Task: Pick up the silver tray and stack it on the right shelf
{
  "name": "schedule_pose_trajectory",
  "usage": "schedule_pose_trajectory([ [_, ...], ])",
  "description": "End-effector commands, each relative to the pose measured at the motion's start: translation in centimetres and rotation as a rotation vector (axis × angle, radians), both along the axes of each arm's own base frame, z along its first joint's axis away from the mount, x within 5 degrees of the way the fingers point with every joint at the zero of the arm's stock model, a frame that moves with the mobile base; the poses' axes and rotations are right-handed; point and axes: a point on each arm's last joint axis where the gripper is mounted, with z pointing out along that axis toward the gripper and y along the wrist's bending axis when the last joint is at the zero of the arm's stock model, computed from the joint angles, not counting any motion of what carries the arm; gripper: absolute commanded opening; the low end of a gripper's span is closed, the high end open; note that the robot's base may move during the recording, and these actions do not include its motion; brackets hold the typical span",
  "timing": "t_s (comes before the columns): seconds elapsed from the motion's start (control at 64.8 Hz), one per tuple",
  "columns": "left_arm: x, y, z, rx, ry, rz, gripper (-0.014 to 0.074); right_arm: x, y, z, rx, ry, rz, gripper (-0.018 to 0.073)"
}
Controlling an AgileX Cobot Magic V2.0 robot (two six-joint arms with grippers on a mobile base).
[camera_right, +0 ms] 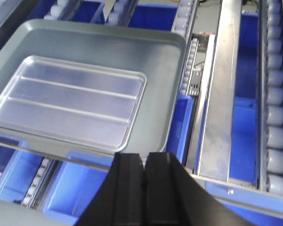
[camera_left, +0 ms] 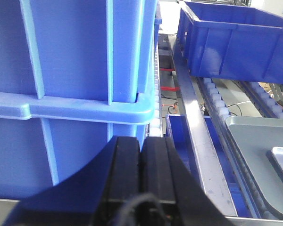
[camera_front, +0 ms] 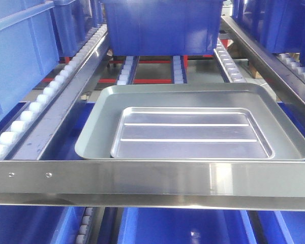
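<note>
Both pincers closed and empty, left pincer, right pincer, one silver tray inside one grey tray

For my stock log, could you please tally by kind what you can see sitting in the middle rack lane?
Shiny silver tray: 1
Dull grey tray: 1
Blue crate: 1
Total: 3

Blue plastic crates stacked on neighbouring roller lanes, more blue bins on the level below, red frame bars behind the rollers, grey floor beyond, bright even overhead light on steel.
</note>
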Motion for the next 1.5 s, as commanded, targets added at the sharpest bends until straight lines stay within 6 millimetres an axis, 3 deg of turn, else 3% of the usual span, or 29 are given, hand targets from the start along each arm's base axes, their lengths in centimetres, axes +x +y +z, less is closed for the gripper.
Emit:
schedule_pose_trajectory([
  [0.0, -0.1, 0.1, 0.3, -0.015, -0.083, 0.009, -0.0083, 0.4, -0.1, 2.0, -0.005, -0.174, -0.005, 0.0058],
  [0.108, -0.1, 0.1, 0.3, -0.015, -0.083, 0.009, -0.0083, 0.1, -0.8, 1.7, -0.033, -0.281, -0.058, 0.0058],
  [0.386, -0.1, 0.1, 0.3, -0.015, -0.083, 0.009, -0.0083, -2.7, -2.3, -4.0, -0.051, -0.417, -0.218, 0.0058],
  [0.648, -0.1, 0.1, 0.3, -0.015, -0.083, 0.009, -0.0083, -4.1, -2.5, -7.1, -0.034, -0.526, -0.264, 0.0058],
  [1.482, -0.1, 0.1, 0.2, -0.015, -0.081, 0.009, -0.0083, -4.1, -2.5, -7.2, -0.007, -0.531, -0.267, 0.0058],
])
